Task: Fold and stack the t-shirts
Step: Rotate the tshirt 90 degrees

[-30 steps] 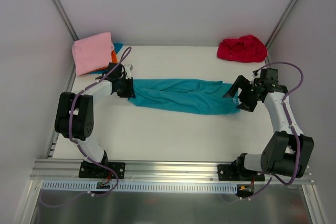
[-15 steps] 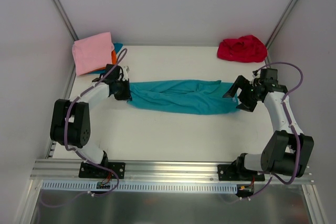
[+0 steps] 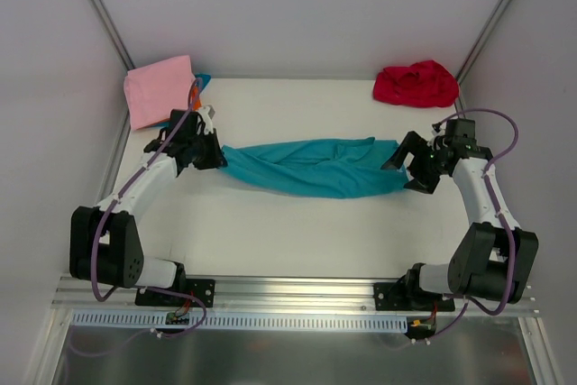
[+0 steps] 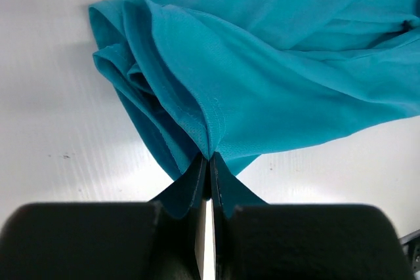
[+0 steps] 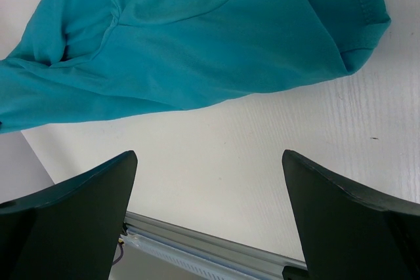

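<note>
Across the middle of the overhead view, the teal t-shirt (image 3: 311, 167) is lying as a long, rumpled band on the white desk (image 3: 297, 232), running from left of centre to right of centre and sagging slightly toward the bottom of the frame. At its left end, the left claw (image 3: 215, 158) is pinching the cloth. The left wrist view is showing this claw (image 4: 209, 162) squeezed to a narrow slit at lower centre, with a bunched fold of the teal t-shirt (image 4: 275, 63) caught between the fingertips and the rest fanning out toward the upper right of the frame.

At the shirt's right end in the overhead view, the right claw (image 3: 407, 164) is standing wide apart and gripping nothing. In the right wrist view this claw (image 5: 209, 159) is spreading its two dark fingers toward the lower left and lower right corners, bare desk is showing between them, and the teal t-shirt (image 5: 216, 37) is filling the upper part of the frame, its hemmed end curling at the upper right.

In the overhead view, a folded pink t-shirt (image 3: 160, 89) is sitting in the upper left corner of the desk, and a crumpled red t-shirt (image 3: 416, 84) is lying in the upper right corner, both well apart from the teal one.
</note>
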